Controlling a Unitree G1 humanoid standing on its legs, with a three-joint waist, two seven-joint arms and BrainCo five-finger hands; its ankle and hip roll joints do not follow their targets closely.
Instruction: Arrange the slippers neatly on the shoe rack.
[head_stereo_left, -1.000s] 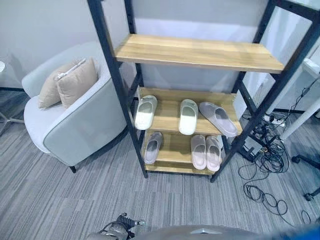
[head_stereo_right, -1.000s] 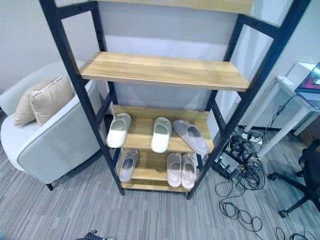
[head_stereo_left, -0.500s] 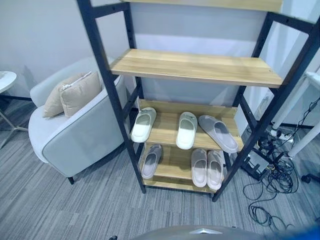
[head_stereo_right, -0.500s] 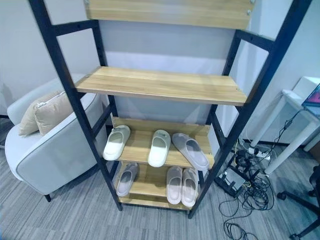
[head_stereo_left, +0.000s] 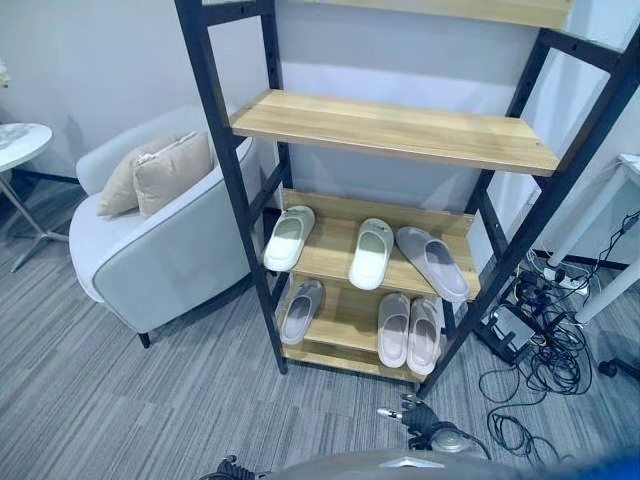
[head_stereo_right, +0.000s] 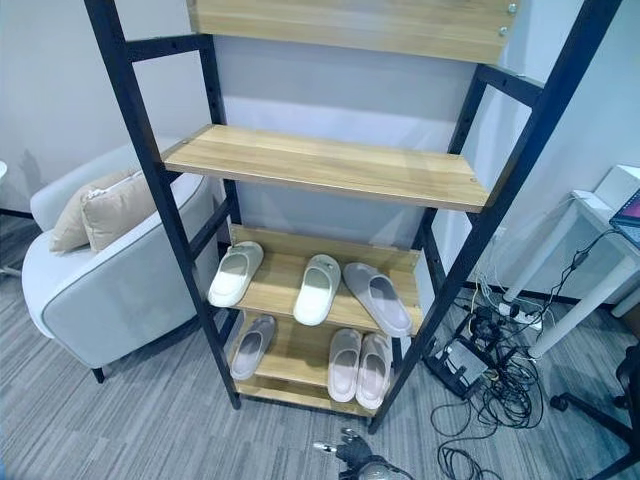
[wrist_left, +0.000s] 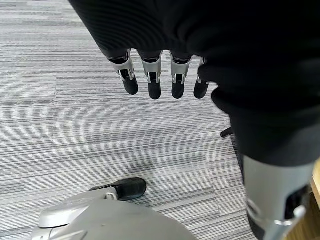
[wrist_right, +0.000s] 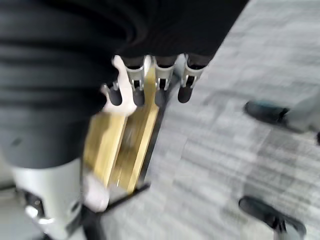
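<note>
Left hand (wrist_left: 160, 82): hangs over the grey carpet (wrist_left: 60, 130), fingers straight and relaxed, holding nothing.
Right hand (wrist_right: 150, 82): fingers loosely straight, empty, hanging near the rack's lower end; it also shows at the bottom edge of the head views.
Shoe rack (head_stereo_left: 225, 150): black frame with wooden shelves, standing between a grey armchair (head_stereo_left: 160, 260) on the left and a tangle of cables (head_stereo_left: 540, 340) on the right.
Middle shelf, left to right: a white slipper (head_stereo_left: 288, 238) at the left edge, its mate (head_stereo_left: 371, 253) near the centre, well apart from it; a grey slipper (head_stereo_left: 431, 262) lies slanted beside that, its end reaching the right front corner.
Bottom shelf, left to right: a lone grey slipper (head_stereo_left: 301, 310) at the left edge; a pale pink pair (head_stereo_left: 408, 331) side by side and touching at the right.
Just changed: the whole scene has shifted between the head views, so the camera has moved; the right hand has come into view below. The slippers lie as they did.
Meaning for the task: my judgement is that nothing is arranged yet; the white pair is split and the two grey slippers sit on different shelves, so pairing remains.
</note>
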